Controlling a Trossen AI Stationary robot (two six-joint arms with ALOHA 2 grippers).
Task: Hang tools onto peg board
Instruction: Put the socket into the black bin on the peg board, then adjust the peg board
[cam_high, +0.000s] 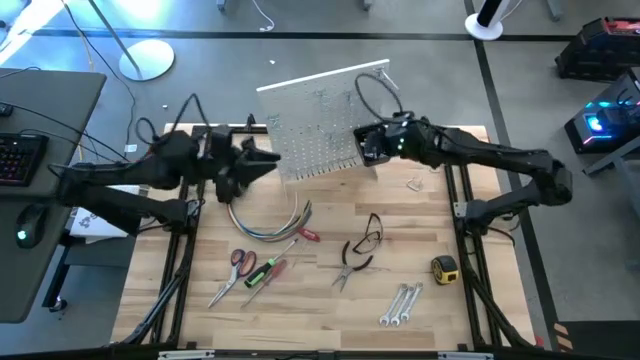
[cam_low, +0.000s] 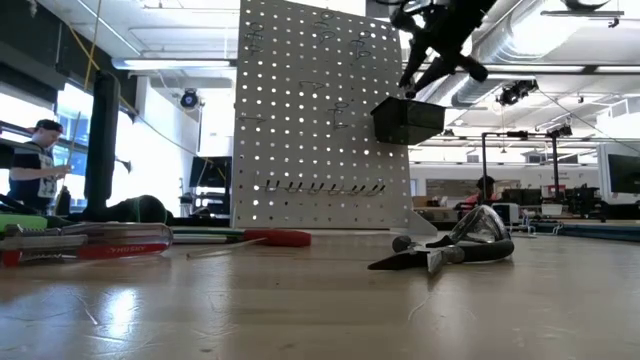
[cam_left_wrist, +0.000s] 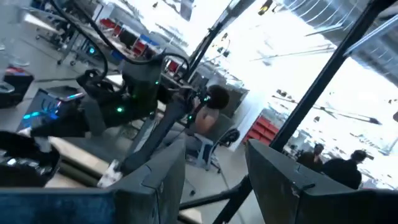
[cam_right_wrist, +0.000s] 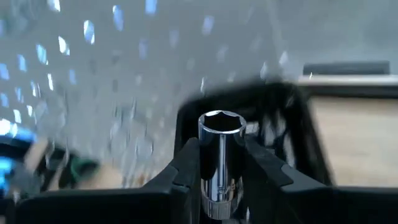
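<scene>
Currently the right gripper (cam_right_wrist: 222, 163) is clamping a chrome socket (cam_right_wrist: 219, 155) just above the peg board's (cam_high: 318, 125) black bin (cam_low: 408, 120) near the desk's far edge; next it needs lowering and releasing. Left gripper (cam_left_wrist: 214, 180) is idling apart, empty.

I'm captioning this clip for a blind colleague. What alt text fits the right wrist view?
The right gripper is shut on a shiny chrome socket, held upright with its hexagonal opening showing, just in front of the small black bin on the white peg board.

Glossy chromed metal socket (cam_right_wrist: 219, 158); matt white peg board (cam_low: 320, 120); pale wood table (cam_high: 330, 300)
</scene>
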